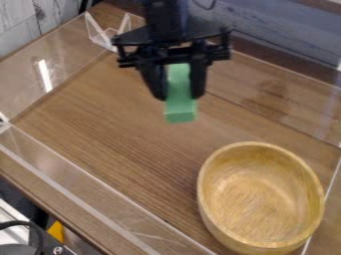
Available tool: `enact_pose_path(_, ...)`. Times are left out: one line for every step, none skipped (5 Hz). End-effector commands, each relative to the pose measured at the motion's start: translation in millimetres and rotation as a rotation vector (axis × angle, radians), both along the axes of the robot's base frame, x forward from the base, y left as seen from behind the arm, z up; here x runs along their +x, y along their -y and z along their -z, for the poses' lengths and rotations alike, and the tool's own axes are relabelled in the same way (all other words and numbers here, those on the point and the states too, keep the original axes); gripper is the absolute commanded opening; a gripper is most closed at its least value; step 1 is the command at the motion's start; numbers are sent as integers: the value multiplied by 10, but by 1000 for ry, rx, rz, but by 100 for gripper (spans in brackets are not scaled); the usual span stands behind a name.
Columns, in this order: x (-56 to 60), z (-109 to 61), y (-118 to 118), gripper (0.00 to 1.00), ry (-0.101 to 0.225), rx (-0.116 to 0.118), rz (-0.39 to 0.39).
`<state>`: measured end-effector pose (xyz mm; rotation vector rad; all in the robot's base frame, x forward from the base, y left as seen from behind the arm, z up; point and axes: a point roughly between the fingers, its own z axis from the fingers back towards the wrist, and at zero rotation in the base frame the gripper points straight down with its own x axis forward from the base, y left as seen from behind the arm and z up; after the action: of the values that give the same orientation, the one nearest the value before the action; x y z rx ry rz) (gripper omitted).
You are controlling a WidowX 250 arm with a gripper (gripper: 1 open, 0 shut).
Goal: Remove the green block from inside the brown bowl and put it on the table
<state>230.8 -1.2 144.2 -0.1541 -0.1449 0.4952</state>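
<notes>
The tool (176,72) hangs in the upper middle of the frame, pointing almost straight down, with its dark fingers (150,70) closed on the upper part of the green block (181,95). The block stands nearly upright in that grip, its long side running top to bottom, and its lower end juts out below the fingers with a small gap of air between it and the worktop (120,139). The black arm rises from the tool to the top edge of the frame.

The brown bowl (229,221) sits at the lower right of the frame, well apart from the block and the tool. It is a round, shallow, light tan dish with a thick rim, and the inside shows only bare wood.

The worktop is a brown wood-grain surface that fills most of the frame, running from the upper left down to the lower right. Clear acrylic walls (60,70) stand along its edges, on the left and near the bottom, catching pale reflections. A small clear bracket (107,32) stands in the upper left, by the far corner of the walls.
</notes>
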Motion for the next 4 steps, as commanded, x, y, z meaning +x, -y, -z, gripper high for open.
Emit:
enact_pose_path(71, 46, -158, 0, 43, 39, -43)
enact_pose_path(114, 149, -477, 0, 51, 70, -109)
enact_pose_path(125, 269, -768, 0, 58, 97, -129)
enact_pose_path(121, 428, -817, 0, 69, 115, -70)
